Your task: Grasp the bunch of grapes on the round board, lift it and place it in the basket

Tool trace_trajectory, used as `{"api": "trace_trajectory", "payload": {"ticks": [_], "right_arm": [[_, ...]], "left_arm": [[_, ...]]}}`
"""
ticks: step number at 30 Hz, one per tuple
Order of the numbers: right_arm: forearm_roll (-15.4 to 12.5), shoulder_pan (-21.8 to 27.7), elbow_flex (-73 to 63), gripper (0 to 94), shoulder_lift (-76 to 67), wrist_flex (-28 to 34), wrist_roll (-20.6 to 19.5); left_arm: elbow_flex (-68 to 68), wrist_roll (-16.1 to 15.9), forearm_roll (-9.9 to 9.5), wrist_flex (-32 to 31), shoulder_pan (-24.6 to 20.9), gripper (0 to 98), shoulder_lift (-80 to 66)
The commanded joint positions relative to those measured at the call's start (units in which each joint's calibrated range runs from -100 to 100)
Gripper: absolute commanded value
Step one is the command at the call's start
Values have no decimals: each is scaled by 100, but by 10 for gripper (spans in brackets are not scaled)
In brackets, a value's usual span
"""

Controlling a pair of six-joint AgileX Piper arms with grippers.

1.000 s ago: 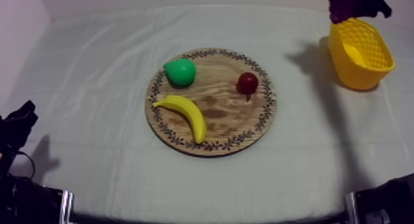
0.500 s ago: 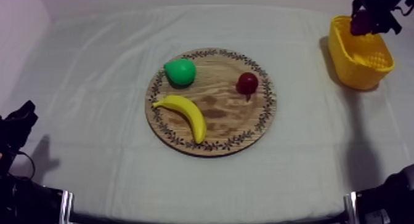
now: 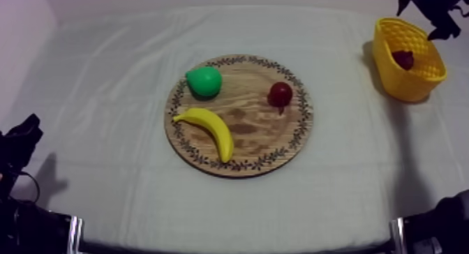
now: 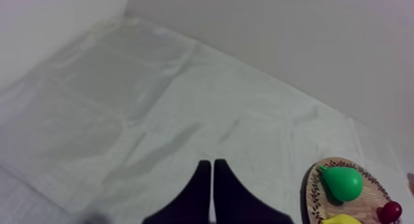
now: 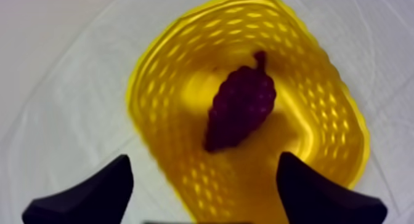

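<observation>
The dark purple bunch of grapes (image 3: 403,59) (image 5: 241,108) lies inside the yellow basket (image 3: 391,72) (image 5: 154,91) at the table's far right. My right gripper (image 3: 434,11) (image 5: 203,186) hangs above the basket, open, its two black fingers wide apart with nothing between them. The round wooden board (image 3: 265,142) (image 4: 312,189) sits mid-table. My left gripper (image 3: 21,142) (image 4: 212,171) rests low at the left side, shut on nothing, its fingers together as a narrow wedge.
On the board lie a green pear (image 3: 204,81) (image 4: 342,182), a yellow banana (image 3: 209,129) and a small red fruit (image 3: 280,93) (image 4: 389,210). Bare cloth stretches between board and basket and over the whole left side.
The grapes have left my right gripper and dropped into the basket. The right gripper has opened and moved down toward the far right corner. The left arm has stayed still.
</observation>
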Motion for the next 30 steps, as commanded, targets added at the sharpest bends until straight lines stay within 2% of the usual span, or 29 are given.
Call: {"api": "trace_trajectory", "payload": {"ticks": [1, 10, 18, 24, 30], "right_arm": [[-52, -37, 367, 632, -652, -51, 134], [-293, -246, 1632, 395, -2687, -154, 562], [-522, -411, 3025, 198, -4317, -774, 876], [-512, -641, 4160, 77, -5698, -1306, 917], [-438, -863, 5503, 19, -6910, -2026, 945]], "left_arm": [[0, 1, 1, -1, -3, 1, 5], [0, 0, 1, -1, -3, 1, 5], [0, -1, 1, -1, -3, 1, 5], [0, 1, 1, -1, -3, 1, 5], [0, -2, 1, -1, -3, 1, 5]]}}
